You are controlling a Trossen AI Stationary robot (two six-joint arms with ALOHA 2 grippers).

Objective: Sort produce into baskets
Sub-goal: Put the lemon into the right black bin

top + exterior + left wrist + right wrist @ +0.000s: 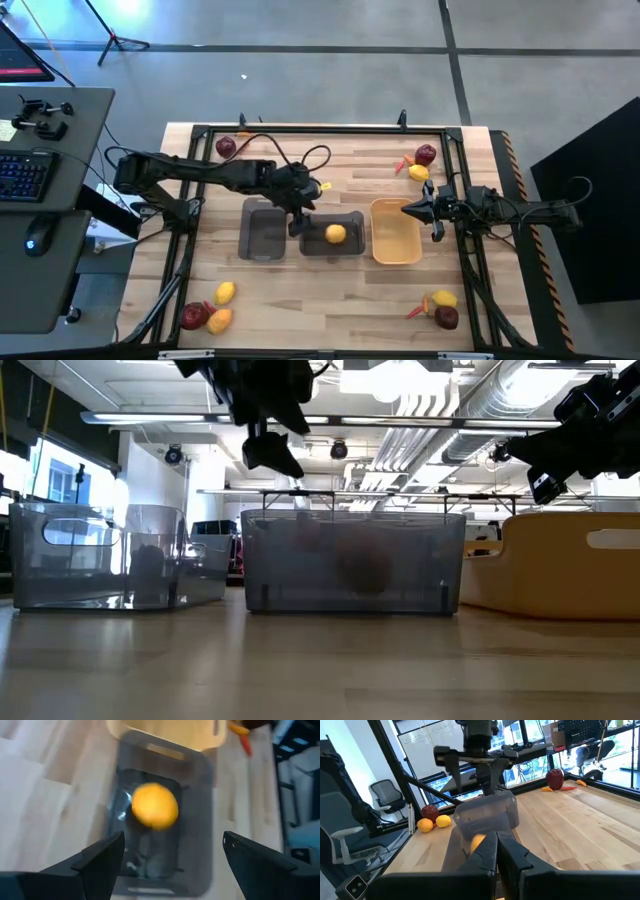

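An orange-yellow mango (335, 234) is inside the middle grey bin (352, 246); it also shows in the left wrist view (155, 805). My left gripper (297, 216) hangs open and empty above that bin's left end, next to the left grey bin (264, 232). The left gripper also shows above the bins in the low view (268, 450). My right gripper (408, 210) is shut and empty, above the far right part of the orange-yellow bin (394, 248).
Produce lies in groups near the table's corners. An apple (226, 147) is at the far left. An apple (426, 154), a lemon (418, 172) and a pepper (403, 163) are at the far right. Fruits lie at the near left (222, 296) and the near right (445, 300).
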